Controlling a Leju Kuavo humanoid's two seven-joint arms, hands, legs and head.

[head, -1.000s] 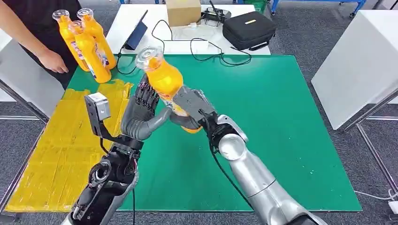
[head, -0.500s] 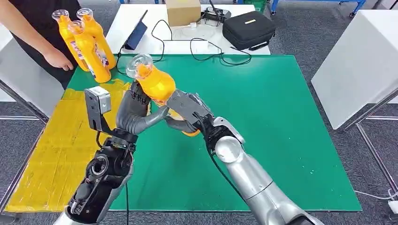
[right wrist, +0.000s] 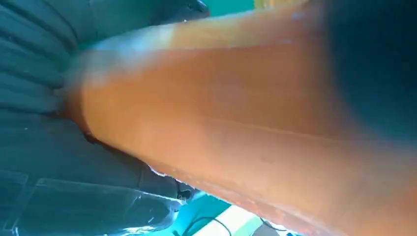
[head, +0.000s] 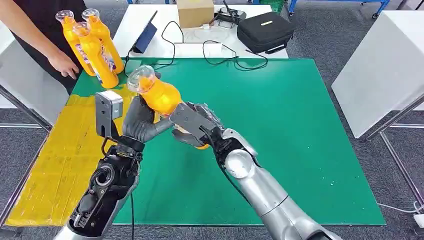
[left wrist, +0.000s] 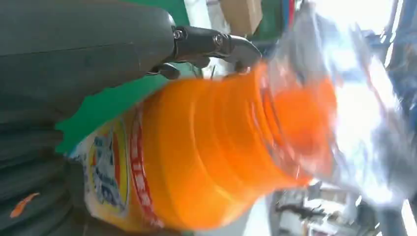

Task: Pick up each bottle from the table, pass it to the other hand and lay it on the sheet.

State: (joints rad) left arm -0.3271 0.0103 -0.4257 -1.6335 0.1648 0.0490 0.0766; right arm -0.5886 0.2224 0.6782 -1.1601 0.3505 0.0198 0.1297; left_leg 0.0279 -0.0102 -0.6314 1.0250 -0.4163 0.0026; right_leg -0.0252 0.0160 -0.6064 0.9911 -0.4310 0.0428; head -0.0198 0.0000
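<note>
An orange juice bottle (head: 159, 95) with a clear cap end is held tilted in the air over the left part of the green mat (head: 290, 125). My left hand (head: 137, 122) is open beside its middle on the left, thumb underneath. My right hand (head: 192, 125) grips its lower end from the right. In the left wrist view the bottle (left wrist: 206, 147) lies against my left hand (left wrist: 74, 49), label toward the palm. Up close in the right wrist view, the bottle (right wrist: 246, 123) runs across my right hand (right wrist: 39, 73). The yellow sheet (head: 60, 160) lies left of the mat.
Three more orange bottles (head: 95, 50) stand upright at the mat's far left corner, next to a person's hand (head: 64, 65). Behind the mat are a tablet (head: 146, 39), a cardboard box (head: 195, 12), cables and a black case (head: 265, 31). A white table (head: 380, 75) stands right.
Both hands and the bottle have moved left toward the yellow sheet, and the bottle's cap end has dropped and leaned further left. The person's hand shifted slightly.
</note>
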